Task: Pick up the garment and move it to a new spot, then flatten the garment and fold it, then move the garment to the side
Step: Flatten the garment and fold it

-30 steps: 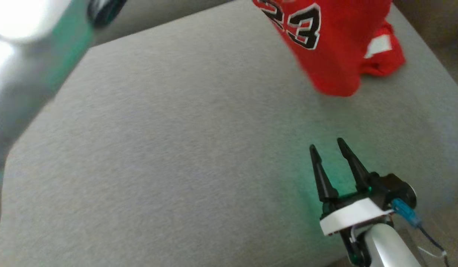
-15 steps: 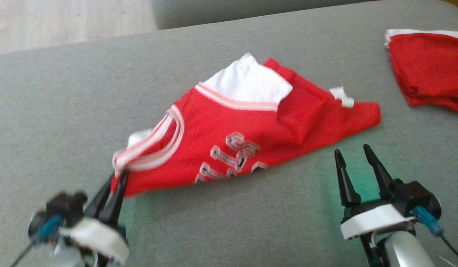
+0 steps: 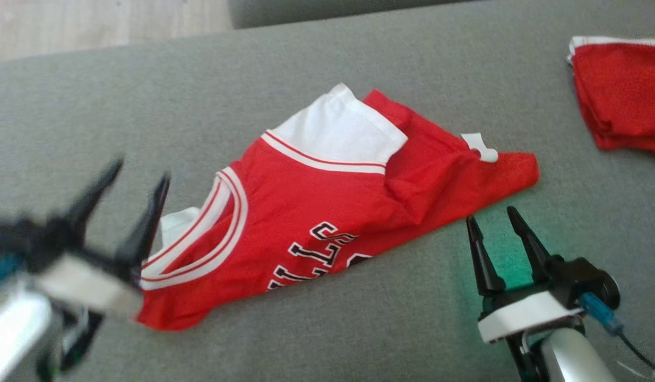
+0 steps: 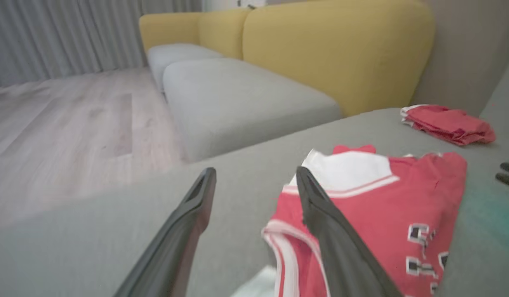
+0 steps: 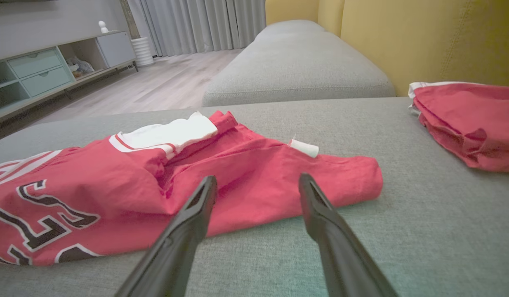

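The garment (image 3: 327, 212) is a red jersey with white trim and black lettering, lying crumpled and partly folded over on the grey cushion (image 3: 359, 329). My left gripper (image 3: 141, 170) hovers open and blurred just left of the collar, with nothing between its fingers. The left wrist view has the garment (image 4: 386, 206) right of that gripper (image 4: 255, 171), with one finger in front of the collar edge. My right gripper (image 3: 490, 214) stands open just below the garment's lower right edge, empty. In the right wrist view its fingers (image 5: 258, 178) point at the garment (image 5: 246, 173).
A second red garment (image 3: 619, 95), folded, lies at the cushion's far right, also (image 5: 469, 119). Behind it rises a yellow sofa back (image 4: 337, 53). Another grey cushion (image 5: 295, 62) and wooden floor (image 4: 73, 123) lie beyond the far edge.
The head camera has shifted. The garment, hanging a second ago, now lies on the cushion. My left gripper, shut on the collar edge half a second ago, has opened and let go.
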{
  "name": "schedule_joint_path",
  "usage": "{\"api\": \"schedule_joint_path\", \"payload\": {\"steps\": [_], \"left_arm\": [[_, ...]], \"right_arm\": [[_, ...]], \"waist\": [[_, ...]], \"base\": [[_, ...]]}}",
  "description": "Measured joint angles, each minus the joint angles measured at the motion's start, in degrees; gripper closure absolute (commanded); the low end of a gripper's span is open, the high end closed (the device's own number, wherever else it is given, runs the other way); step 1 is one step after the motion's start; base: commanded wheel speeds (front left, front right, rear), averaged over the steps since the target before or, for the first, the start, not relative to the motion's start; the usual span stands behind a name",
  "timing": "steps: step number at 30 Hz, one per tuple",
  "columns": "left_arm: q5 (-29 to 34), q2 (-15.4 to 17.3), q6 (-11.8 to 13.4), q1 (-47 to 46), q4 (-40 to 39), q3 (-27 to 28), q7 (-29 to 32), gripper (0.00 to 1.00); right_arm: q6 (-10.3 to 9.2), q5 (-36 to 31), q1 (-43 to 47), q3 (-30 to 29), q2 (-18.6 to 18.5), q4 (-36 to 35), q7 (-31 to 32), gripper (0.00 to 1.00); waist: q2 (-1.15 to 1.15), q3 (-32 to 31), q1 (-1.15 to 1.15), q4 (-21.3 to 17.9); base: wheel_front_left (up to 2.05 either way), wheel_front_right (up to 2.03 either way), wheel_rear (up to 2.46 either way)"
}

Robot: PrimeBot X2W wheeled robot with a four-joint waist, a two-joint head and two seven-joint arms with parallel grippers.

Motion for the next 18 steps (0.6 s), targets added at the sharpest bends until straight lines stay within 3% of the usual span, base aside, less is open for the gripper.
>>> {"api": "schedule_joint_path", "payload": {"steps": [3,7,12,15,18], "left_arm": [[1.26,0.35,-5.83,-15.48,-3.78,-1.04,10.6,0.0],[-0.43,-4.14,-11.6,-29.77,0.07,-5.08,23.75,0.0],[-6.35,-10.24,-13.72,-41.18,11.88,-9.01,38.1,0.0],[-8.53,-11.05,-13.91,-45.1,18.6,-11.13,46.22,0.0],[-9.66,-10.95,-14.34,-47.15,23.57,-11.8,50.3,0.0]], "right_arm": [[0.0,0.0,-2.16,0.94,-0.08,-0.13,0.0,0.0],[0.0,0.0,-5.16,2.03,-0.03,-0.42,0.0,0.0],[0.0,0.27,-7.87,3.37,0.31,-0.69,0.0,0.0],[0.0,0.71,-8.49,3.81,0.68,-0.91,0.0,0.0],[0.0,1.32,-8.79,4.07,1.18,-0.91,0.0,0.0]], "waist": [[0.0,2.31,0.01,-1.82],[0.0,4.99,0.01,-4.64],[0.0,8.4,0.02,-9.38],[0.0,10.23,0.02,-12.69],[0.0,11.88,0.02,-16.0]], "base": [[0.0,0.0,0.0],[0.0,0.0,0.0],[0.0,0.0,0.0],[0.0,0.0,0.0],[0.0,0.0,0.0]]}}
